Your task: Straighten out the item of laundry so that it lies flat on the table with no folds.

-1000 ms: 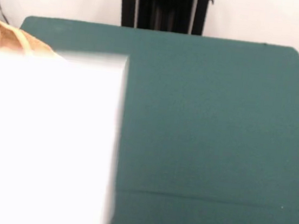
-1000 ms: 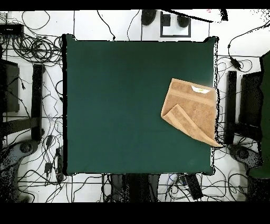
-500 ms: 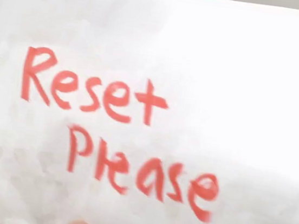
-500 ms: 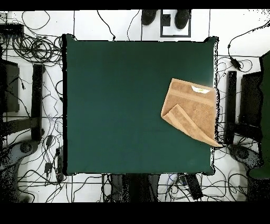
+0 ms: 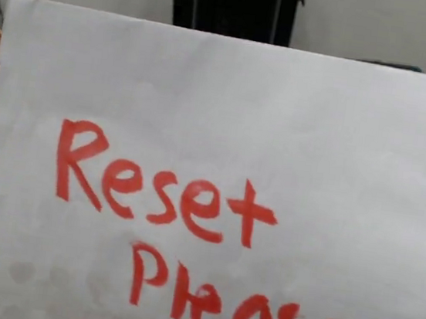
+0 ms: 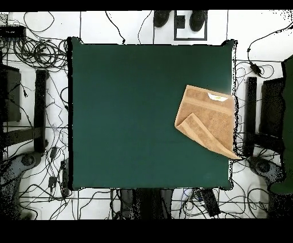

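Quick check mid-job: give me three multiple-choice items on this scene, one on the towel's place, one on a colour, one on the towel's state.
1. In the overhead view, the towel lies
A. at the table's centre
B. at its right edge
C. at its left edge

2. The writing on the paper sheet is
A. red
B. blue
C. black

3. The towel is
A. fully flat
B. rolled up
C. partly folded over

Answers: 1 B, it sits against the right border. 2 A, "Reset Please" is in red. 3 C, one corner flap lies doubled over.
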Controlling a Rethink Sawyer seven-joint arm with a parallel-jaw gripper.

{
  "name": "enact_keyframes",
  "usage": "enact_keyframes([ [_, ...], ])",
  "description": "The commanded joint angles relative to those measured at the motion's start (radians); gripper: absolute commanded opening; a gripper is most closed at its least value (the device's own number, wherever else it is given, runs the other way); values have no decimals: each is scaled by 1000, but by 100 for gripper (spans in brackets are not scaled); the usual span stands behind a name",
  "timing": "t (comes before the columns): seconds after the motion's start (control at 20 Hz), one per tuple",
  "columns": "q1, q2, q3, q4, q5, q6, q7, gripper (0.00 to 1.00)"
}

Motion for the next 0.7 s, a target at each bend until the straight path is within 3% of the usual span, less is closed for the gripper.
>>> enact_keyframes([
  [0.05,-19,198,452,-182,-215,-13,-829,100],
  [0.2,-108,214,885,-210,-501,51,-1129,100],
  [0.25,-127,216,1019,-222,-637,123,-1221,100],
  [0.45,-183,223,1452,-258,-1122,244,-1485,100],
  [0.7,-234,286,1841,-299,-1392,237,-1600,100],
])
